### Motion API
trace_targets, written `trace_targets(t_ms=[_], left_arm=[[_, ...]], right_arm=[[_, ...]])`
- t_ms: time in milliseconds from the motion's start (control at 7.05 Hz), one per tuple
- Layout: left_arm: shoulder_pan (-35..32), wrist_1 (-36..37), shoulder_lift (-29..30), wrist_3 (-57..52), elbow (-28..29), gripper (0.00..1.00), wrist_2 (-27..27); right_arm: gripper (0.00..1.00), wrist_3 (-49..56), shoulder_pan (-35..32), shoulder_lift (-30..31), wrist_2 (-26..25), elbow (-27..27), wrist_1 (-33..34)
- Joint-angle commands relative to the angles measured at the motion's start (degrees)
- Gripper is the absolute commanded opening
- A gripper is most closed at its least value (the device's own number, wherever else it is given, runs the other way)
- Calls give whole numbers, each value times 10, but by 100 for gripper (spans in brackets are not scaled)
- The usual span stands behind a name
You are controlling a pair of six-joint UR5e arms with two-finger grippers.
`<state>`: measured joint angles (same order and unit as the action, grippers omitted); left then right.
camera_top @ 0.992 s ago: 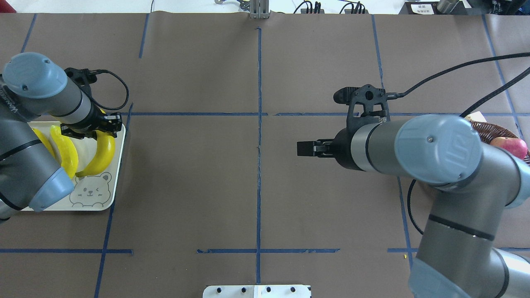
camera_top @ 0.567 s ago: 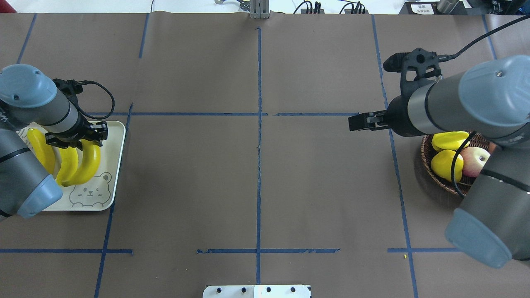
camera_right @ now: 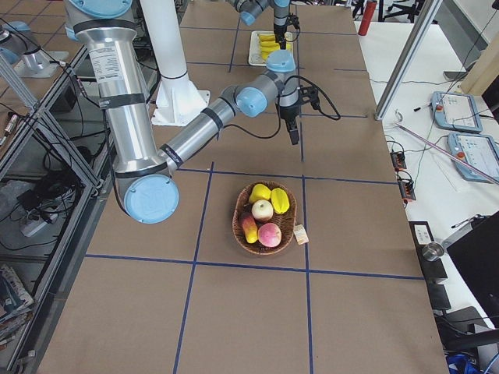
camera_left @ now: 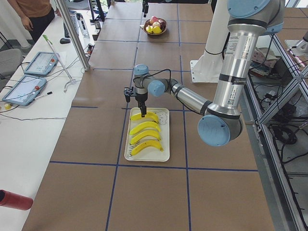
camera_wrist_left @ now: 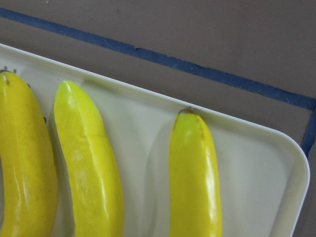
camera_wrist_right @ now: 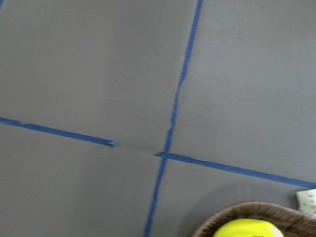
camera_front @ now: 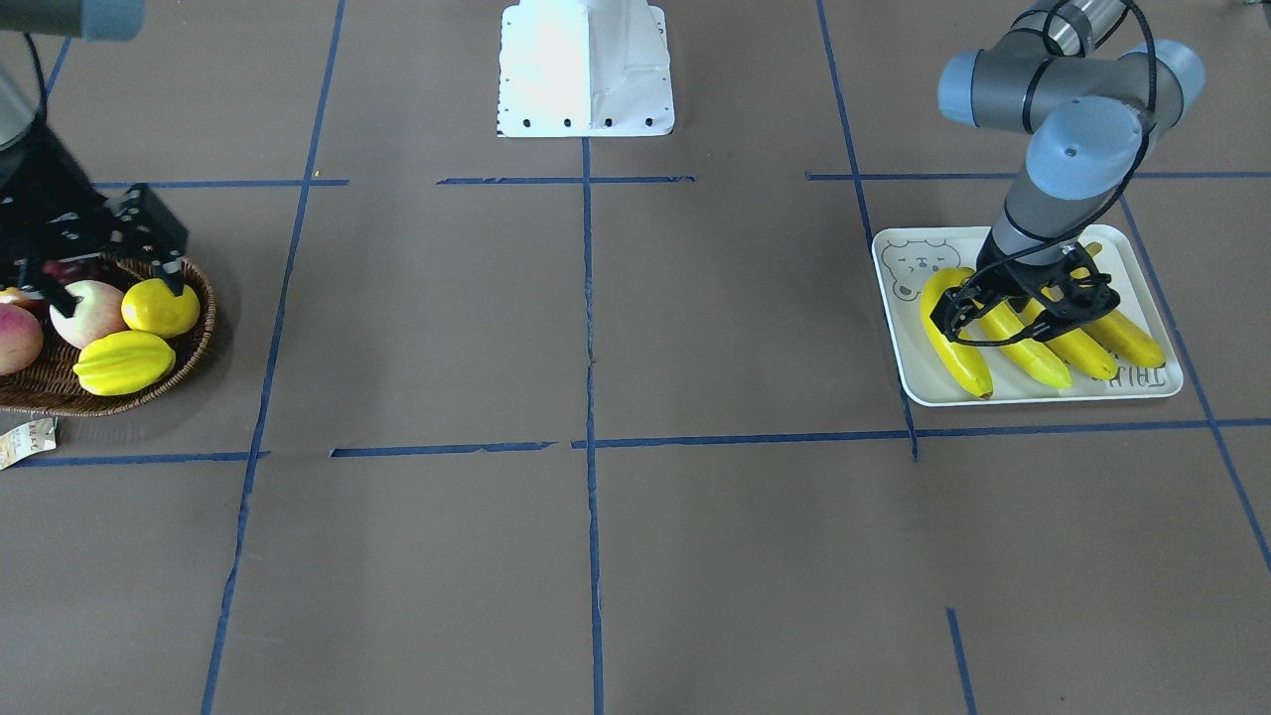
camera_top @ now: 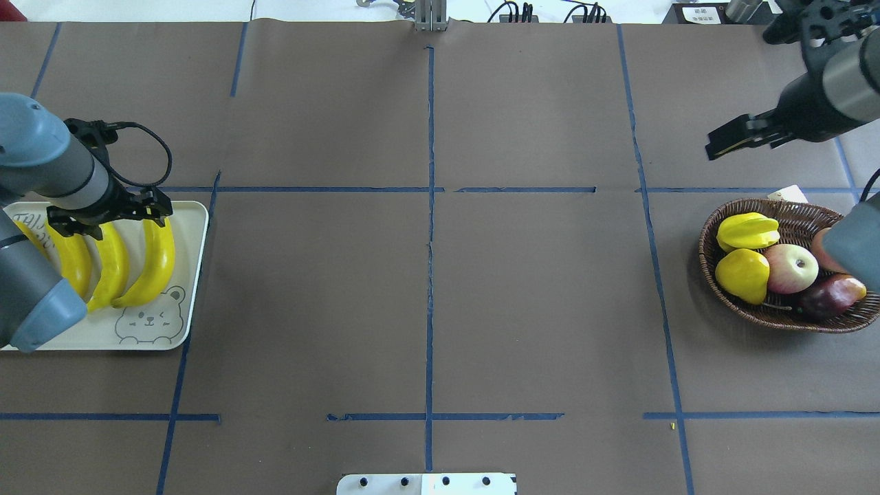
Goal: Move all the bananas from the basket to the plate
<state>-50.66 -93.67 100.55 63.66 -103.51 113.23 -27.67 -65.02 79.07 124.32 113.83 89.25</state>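
Overhead cam, near side first: the plate [camera_top: 194, 275] sits at the table's left end w/ the bananas [camera_top: 113, 265] lying side by side in it, next to the bear drawing. Front cam lets me count 4. Just past their middles my left claw [camera_top: 106, 213] hangs over the far ends, fingers spread wide, gripping nothing; wrist cam shows the fruit flat on the plate. On the opp. end the basket [camera_top: 756, 317] holds a lemon [camera_top: 742, 275], a starfruit [camera_top: 748, 232] and an apple [camera_top: 790, 268]. Further out, beyond the basket, my right claw [camera_top: 722, 146] is up over bare table; on front cam its fingers look spread wide, holding nothing.
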Motion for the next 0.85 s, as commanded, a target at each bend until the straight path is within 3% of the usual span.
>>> trace_targets(t_ms=[0,284,709], left_arm=[[-100,32,-2,-170,-13,100,56],[-205,32,-46,-328,-9,100,132],[-340,31,-117,-546,35,100,203]], right_arm=[[100,213,-128,50,82,-90,-1],[100,285,-198,125,97,-113,-2],[100,287,-210,151,104,-118,-3]])
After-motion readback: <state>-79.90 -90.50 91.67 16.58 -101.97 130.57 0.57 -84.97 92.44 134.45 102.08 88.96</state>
